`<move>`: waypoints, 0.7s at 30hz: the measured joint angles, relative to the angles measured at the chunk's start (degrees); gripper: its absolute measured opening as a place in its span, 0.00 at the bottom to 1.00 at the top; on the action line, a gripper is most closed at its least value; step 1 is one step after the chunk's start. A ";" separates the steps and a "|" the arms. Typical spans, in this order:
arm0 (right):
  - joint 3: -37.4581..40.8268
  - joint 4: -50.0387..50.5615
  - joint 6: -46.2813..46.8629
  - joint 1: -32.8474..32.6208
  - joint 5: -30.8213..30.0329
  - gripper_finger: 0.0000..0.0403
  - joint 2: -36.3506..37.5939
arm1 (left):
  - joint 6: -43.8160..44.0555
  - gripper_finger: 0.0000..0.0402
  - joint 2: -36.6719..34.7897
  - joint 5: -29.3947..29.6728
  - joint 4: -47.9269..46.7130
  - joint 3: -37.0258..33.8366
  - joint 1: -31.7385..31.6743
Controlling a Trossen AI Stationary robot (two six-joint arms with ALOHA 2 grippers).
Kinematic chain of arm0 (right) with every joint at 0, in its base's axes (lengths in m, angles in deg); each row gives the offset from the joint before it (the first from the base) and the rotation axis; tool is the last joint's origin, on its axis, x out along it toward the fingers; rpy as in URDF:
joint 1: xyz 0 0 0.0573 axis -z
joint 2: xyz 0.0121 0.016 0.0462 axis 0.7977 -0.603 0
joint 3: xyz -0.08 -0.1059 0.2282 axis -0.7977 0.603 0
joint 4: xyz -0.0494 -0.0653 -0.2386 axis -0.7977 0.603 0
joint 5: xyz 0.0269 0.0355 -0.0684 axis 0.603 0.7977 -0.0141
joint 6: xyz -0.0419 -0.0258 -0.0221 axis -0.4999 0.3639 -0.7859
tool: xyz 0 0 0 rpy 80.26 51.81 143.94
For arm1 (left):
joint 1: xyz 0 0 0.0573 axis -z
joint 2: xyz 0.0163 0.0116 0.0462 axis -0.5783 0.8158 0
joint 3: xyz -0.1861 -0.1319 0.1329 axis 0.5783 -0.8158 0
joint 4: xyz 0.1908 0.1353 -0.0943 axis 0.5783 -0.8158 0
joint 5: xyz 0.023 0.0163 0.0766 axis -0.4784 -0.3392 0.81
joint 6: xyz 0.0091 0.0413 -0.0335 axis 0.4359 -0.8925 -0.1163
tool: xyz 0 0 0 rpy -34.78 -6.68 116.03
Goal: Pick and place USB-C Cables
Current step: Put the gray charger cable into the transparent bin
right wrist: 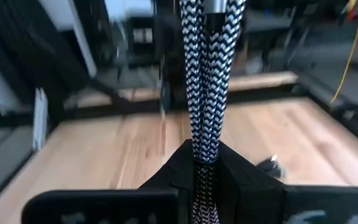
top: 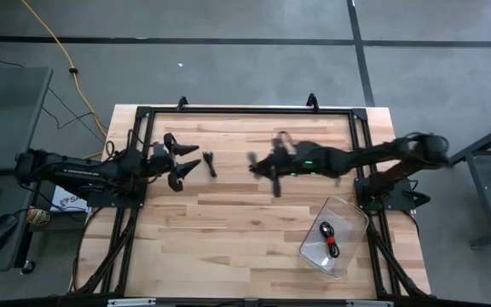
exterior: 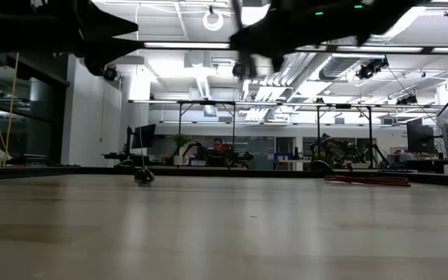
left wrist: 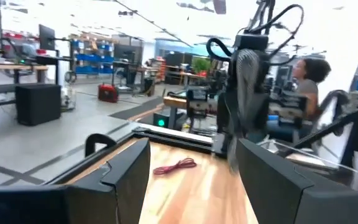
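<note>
Silver-grey cable (right wrist: pixel 202 81) clamped in right pincer (right wrist: pixel 202 163), hanging forward

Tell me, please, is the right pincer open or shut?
Shut: the right pincer clamps a braided cable that hangs between its fingers.

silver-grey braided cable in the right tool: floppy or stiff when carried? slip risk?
Likely semi-floppy: the silver-grey cable leaves the right tool as doubled strands running side by side, so the bundle probably keeps its shape. Its woven sleeve looks textured, so slipping seems unlikely. Thin, so probably light. The left tool hovers open over the table.
</note>
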 joint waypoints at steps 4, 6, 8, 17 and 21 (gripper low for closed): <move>10.48 -9.44 1.38 -1.23 -4.70 0.05 9.38 | 0.47 0.54 -0.89 -5.39 -0.86 -0.08 -0.02; 14.37 -12.61 1.45 -1.92 -7.27 0.05 12.59 | 0.48 0.54 -0.83 -7.70 -0.87 -0.08 -0.02; 17.09 -14.49 1.51 -2.46 -9.01 0.05 14.85 | 0.53 0.54 -0.85 -8.07 -0.76 -0.08 0.00; 18.58 -15.89 1.79 -2.74 -9.94 0.05 16.54 | -0.37 0.54 -0.63 -7.56 -0.74 -0.08 -0.02; 18.58 -15.90 1.80 -2.74 -9.94 0.05 16.54 | -0.43 0.54 -0.63 -7.40 -0.74 -0.08 -0.02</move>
